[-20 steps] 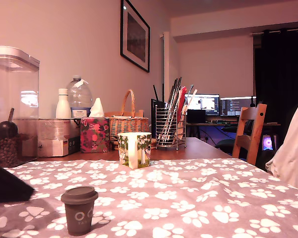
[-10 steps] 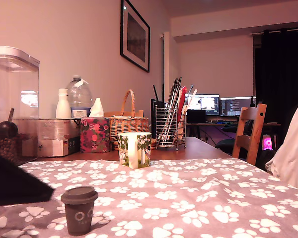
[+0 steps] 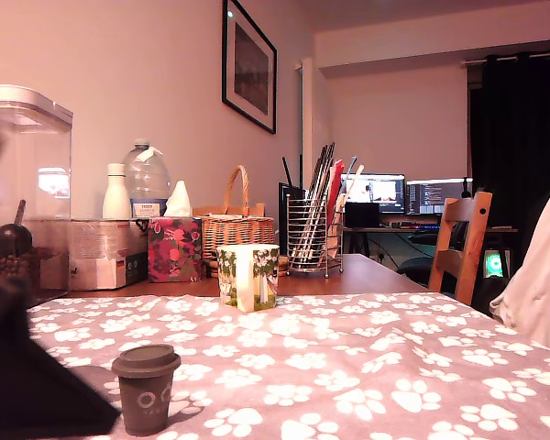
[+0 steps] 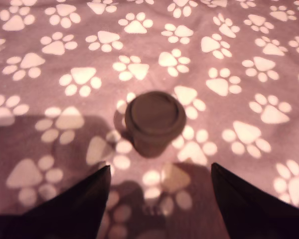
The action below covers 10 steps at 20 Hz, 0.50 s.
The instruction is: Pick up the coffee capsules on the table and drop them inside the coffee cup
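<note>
**Capsule not yet picked; the gripper is only arriving beside it**

The dark brown coffee capsule point(image 3: 146, 389) is standing upright on the paw-print tablecloth point(image 3: 367, 367), wide rim up, and nothing is touching it. This capsule is the landmark here. Only one capsule is showing; a blue one is not appearing in either view.

The coffee cup point(image 3: 248, 276), cream with green trees, is standing well behind the capsule and toward the exterior view's right of it, near the far edge of the cloth. Whether anything is lying inside it cannot be told from this low angle.

The gripper point(image 4: 159, 191) is low beside the capsule in the wrist view, its two dark fingers point(image 4: 82, 204) spread wide and holding nothing, with the capsule lying just beyond the gap between them. In the exterior view a dark shape is filling the corner beside the capsule.

So the task seems to be at its start: reaching forward, closing, carrying and dropping are all remaining.
</note>
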Motion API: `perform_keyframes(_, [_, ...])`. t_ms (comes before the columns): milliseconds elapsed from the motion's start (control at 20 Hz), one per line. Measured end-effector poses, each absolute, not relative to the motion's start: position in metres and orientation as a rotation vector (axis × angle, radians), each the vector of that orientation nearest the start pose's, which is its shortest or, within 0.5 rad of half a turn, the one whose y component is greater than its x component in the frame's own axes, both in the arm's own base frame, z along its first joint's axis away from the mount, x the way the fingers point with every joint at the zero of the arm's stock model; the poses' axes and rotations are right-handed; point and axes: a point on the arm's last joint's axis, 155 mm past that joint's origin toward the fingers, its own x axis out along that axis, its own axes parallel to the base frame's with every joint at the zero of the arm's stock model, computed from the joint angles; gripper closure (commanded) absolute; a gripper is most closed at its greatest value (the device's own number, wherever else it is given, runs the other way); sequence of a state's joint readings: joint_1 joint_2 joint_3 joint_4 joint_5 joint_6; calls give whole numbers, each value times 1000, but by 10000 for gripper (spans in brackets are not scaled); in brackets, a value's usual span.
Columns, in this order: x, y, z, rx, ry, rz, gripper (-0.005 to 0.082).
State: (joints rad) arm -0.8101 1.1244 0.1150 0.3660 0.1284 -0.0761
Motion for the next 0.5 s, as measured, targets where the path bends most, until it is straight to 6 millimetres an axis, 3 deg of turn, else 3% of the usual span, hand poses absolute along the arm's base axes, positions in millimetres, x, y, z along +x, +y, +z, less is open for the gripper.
perform_keyframes(150, [182, -225, 15, 159, 670, -878, 185])
perform_keyframes(350, [195, -232, 28, 191, 568, -880, 185])
perform_keyframes(500, [195, -232, 22, 209, 579, -883, 186])
